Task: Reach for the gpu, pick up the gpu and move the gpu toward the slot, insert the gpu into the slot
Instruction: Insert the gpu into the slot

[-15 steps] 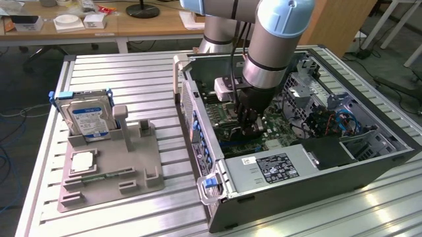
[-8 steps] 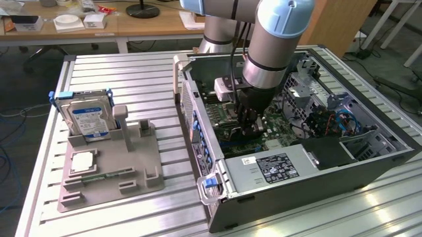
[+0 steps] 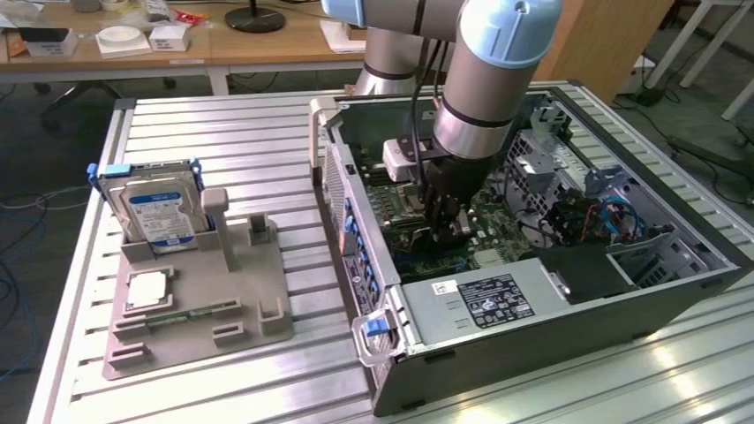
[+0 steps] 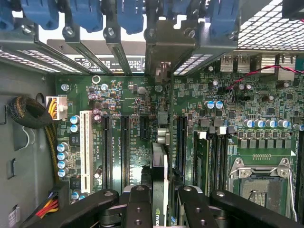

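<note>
While the gripper (image 4: pixel 160 209) clamps the gpu (image 4: pixel 161 156) edge-on above the slot (image 4: pixel 167 142), picking up is done and seating remains.

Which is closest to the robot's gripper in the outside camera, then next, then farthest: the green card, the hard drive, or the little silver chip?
1. The gpu, held edge-on between the gripper fingers, inside the computer case.
2. The hard drive, standing upright in the grey holder, on the exterior view's left.
3. The chip, lying flat in the same holder, a little farther off.
</note>
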Action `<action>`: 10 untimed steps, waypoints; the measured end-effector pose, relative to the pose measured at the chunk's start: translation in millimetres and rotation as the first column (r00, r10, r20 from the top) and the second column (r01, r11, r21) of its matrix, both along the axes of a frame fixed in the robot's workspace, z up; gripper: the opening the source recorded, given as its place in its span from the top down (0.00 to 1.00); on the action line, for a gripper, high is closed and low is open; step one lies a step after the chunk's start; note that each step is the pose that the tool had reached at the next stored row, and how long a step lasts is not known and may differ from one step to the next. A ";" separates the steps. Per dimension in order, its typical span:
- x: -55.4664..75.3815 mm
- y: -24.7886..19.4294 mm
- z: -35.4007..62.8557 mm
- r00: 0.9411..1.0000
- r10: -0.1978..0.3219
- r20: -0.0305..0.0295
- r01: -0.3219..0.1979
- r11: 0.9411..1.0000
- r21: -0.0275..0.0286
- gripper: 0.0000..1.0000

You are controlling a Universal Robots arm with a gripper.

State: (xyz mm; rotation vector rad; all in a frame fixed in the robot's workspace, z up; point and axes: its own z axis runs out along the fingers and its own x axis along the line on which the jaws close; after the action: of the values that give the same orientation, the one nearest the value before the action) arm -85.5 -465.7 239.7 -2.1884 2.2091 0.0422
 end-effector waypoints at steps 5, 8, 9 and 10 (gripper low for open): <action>-4.2 -0.2 -6.7 1.000 0.001 0.000 -0.001 1.000 0.000 0.74; -4.5 -0.1 -6.8 1.000 0.000 0.000 0.000 1.000 0.000 0.74; -4.5 -0.1 -6.9 1.000 0.000 0.000 0.000 1.000 0.000 0.74; -4.5 -0.1 -7.0 1.000 0.000 0.000 0.000 1.000 0.000 0.74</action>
State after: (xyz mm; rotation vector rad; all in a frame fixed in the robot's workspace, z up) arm -90.0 -465.8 232.7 -2.1885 2.2089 0.0415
